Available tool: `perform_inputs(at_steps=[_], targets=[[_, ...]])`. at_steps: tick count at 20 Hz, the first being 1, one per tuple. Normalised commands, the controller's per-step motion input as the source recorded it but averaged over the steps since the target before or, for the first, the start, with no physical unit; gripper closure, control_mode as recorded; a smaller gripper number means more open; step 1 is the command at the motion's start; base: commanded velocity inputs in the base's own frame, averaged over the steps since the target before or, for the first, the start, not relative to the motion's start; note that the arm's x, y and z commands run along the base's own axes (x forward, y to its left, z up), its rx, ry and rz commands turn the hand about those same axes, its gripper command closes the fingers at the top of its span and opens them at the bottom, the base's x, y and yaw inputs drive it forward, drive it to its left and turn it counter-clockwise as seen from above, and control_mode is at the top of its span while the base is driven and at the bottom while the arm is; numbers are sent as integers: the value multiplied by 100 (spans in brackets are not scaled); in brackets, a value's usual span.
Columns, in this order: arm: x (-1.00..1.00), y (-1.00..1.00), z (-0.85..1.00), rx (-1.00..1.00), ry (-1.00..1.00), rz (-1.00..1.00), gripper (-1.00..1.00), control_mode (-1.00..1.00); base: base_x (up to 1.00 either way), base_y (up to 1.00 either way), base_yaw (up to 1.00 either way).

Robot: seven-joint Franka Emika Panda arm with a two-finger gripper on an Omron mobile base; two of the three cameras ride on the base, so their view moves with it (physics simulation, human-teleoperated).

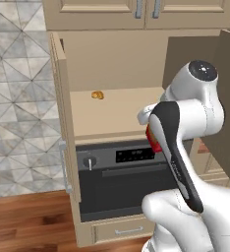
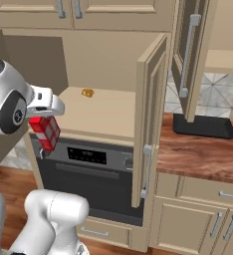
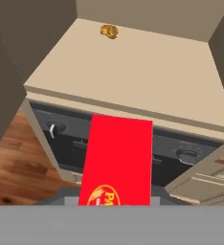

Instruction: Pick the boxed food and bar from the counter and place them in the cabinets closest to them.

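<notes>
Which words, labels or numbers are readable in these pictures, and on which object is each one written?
"PA": yellow letters in an emblem on the red box held by the gripper; the rest is cut off.
Oven display: pale marks, too small to read.
</notes>
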Motion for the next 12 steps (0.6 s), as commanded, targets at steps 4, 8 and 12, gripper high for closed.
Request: perform_inputs(at_steps=[4,8,12], targets=[[36,0,0,-1,0,3,100,-100,0,0,0],[40,0,0,0,0,3,100,-100,0,0,0],[38,0,0,0,-1,2,100,-100,0,0,0]])
